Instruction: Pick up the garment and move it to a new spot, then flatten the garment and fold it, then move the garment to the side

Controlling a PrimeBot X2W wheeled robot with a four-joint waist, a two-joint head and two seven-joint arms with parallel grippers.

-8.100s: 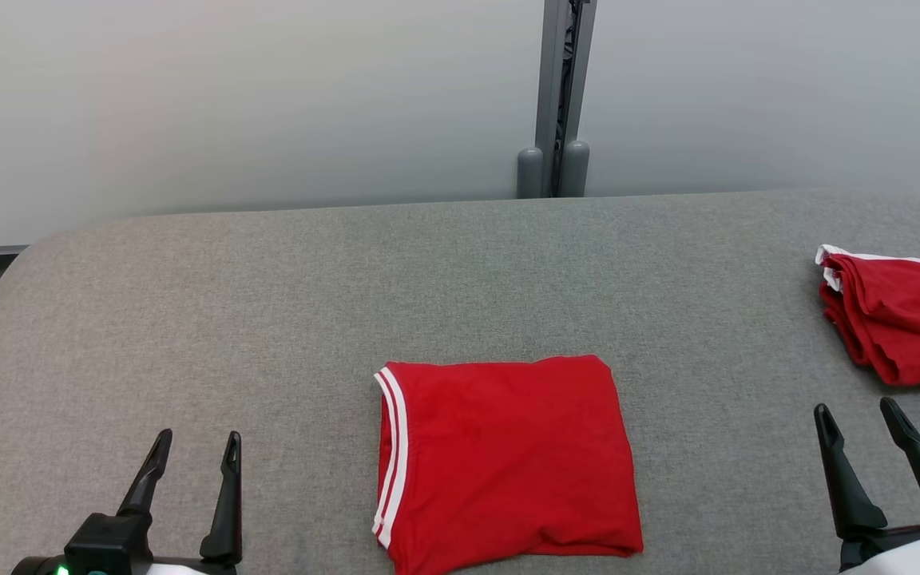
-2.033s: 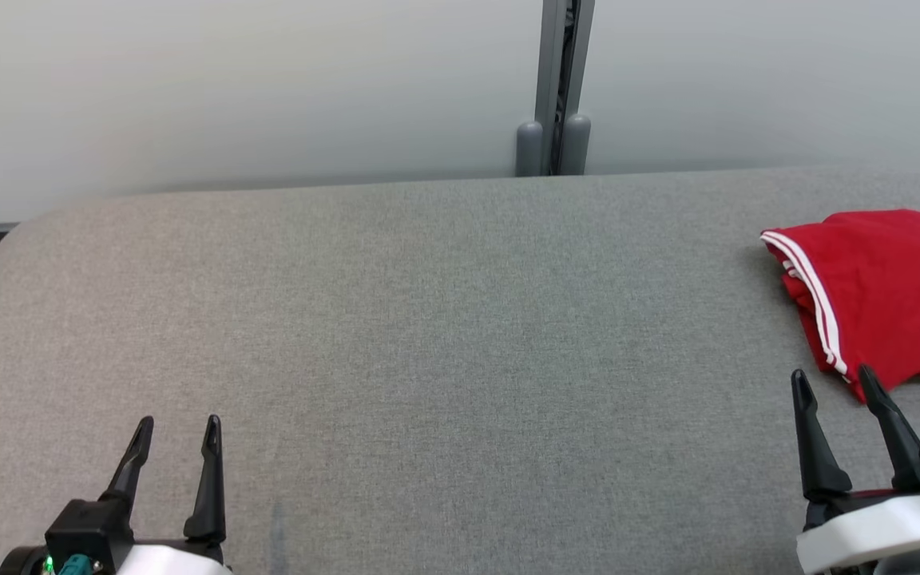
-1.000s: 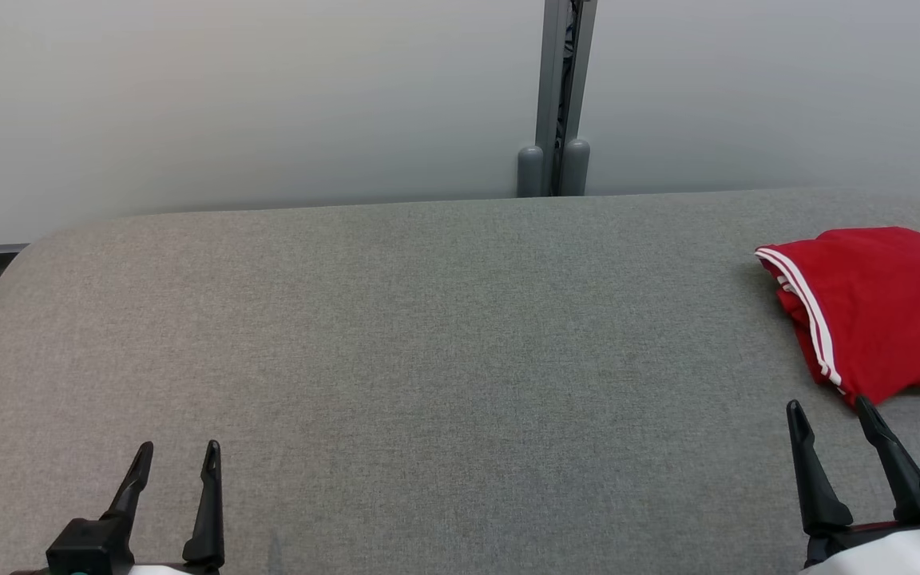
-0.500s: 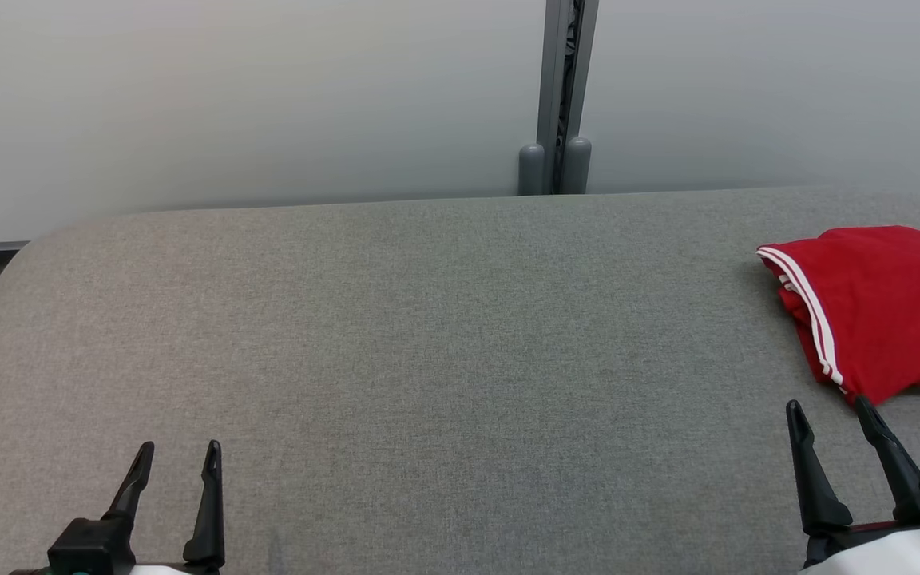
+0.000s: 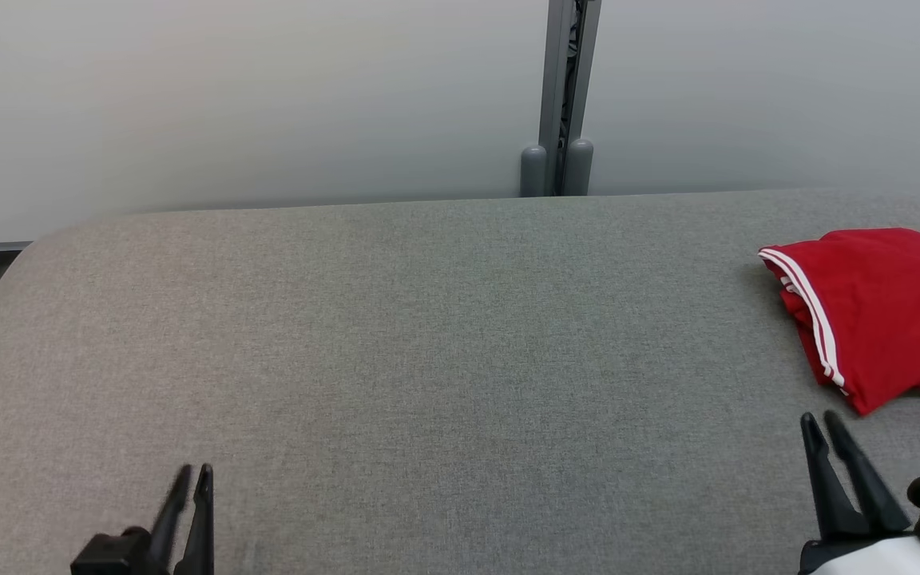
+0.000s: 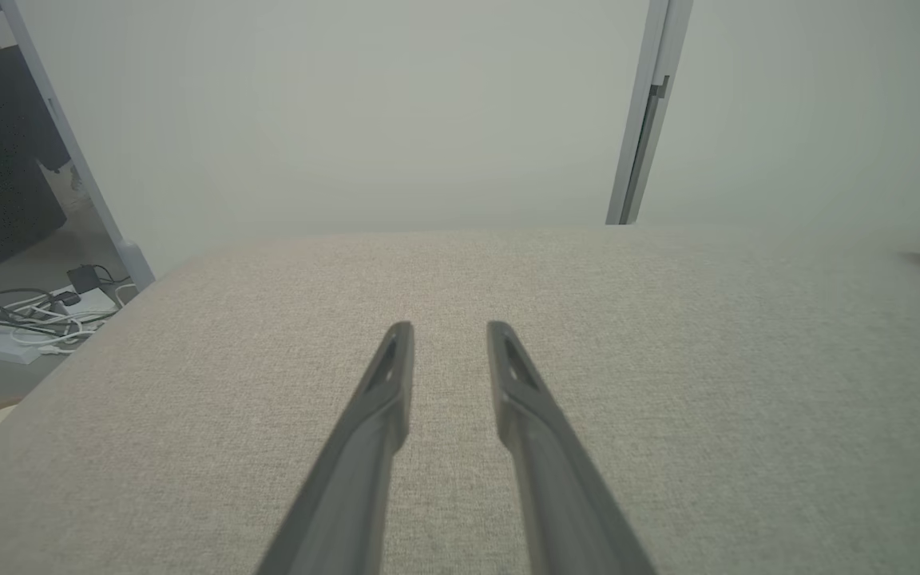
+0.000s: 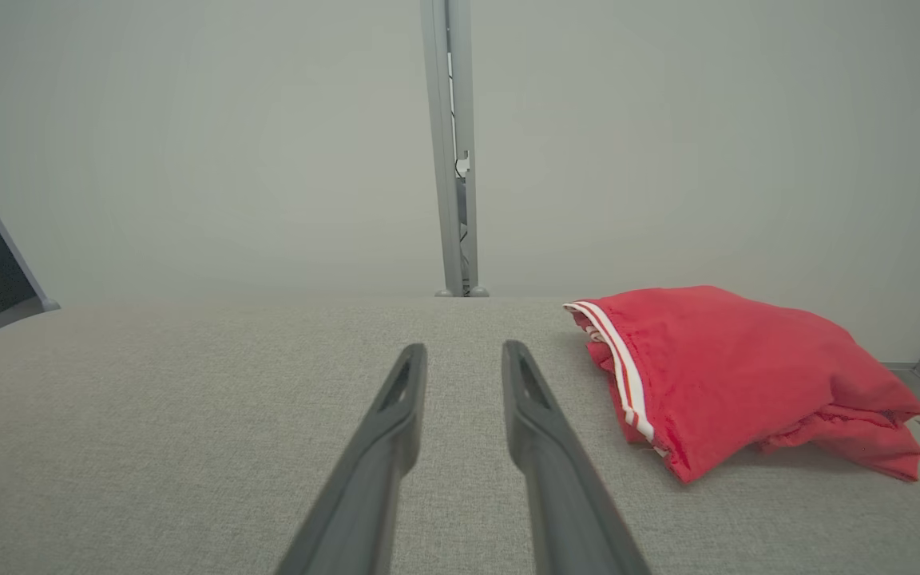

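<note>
a red garment (image 5: 883, 311) with two white stripes along one edge is seen folded into a loose bundle on the grey fabric table (image 5: 428, 319). it lies well to the right of the grey post (image 5: 560, 88) that stands behind the table's far edge, and nearer the robot than that post. its striped edge is turned toward the post's side, and in the right wrist view a crumpled lower layer is seen sticking out beneath the top fold. the right gripper (image 5: 818, 417) is held well above the table, also well to the right of the post, just short of the garment's near corner and not touching it. its two dark fingers are drawn close, with a narrow gap left between the tips and nothing held between them. the left gripper (image 5: 195, 473) is found well to the left of the post, at the near side of the table, and is slightly blurred. its fingers are likewise nearly parallel with a slim gap, and nothing is gripped. a pale wall (image 5: 268, 96) is seen on both sides of the post.
</note>
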